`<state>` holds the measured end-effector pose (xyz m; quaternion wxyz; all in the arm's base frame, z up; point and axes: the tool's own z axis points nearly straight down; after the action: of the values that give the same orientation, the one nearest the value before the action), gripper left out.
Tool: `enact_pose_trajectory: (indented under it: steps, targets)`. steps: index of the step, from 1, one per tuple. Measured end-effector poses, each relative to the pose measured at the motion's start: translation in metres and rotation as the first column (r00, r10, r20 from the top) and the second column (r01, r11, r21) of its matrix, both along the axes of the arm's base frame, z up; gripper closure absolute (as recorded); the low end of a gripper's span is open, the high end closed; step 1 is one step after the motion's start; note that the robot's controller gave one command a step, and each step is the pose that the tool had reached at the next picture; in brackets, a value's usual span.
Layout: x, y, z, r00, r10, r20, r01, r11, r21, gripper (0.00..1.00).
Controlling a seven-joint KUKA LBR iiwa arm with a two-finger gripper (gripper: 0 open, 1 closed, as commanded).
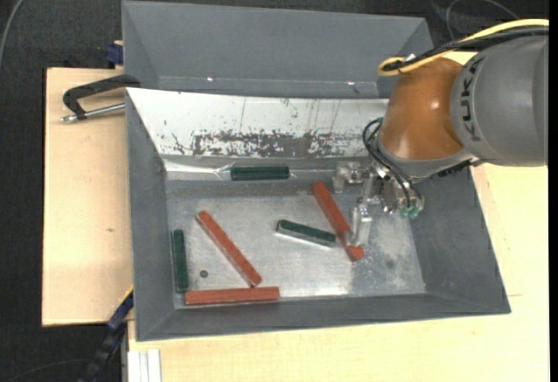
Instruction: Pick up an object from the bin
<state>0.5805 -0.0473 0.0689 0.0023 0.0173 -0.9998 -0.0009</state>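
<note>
Poised with gripper [359, 230] just beside rightmost red stick [330, 208]; cannot tell if spread or pressed; should straddle its narrow width squarely.

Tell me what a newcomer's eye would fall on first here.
The arm with its orange cover, looming in from the right, grabs the eye first; its gripper hangs low over a slanted red-brown bar on the right of the bin floor. Next come the other red-brown and dark green bars scattered over the floor, one green bar just left of the gripper.
</note>
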Motion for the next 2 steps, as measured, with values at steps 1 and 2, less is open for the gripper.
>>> enact_pose_trajectory:
  steps: [1, 2]
  targets:
    - [-0.026, 0.101, 0.005, 0.96, 0.28, 0.006, -0.28, 0.96, 0.0, 0.0]
    - [0.022, 0.024, 0.003, 0.96, 0.279, 0.014, -0.279, 0.96, -0.008, 0.0]
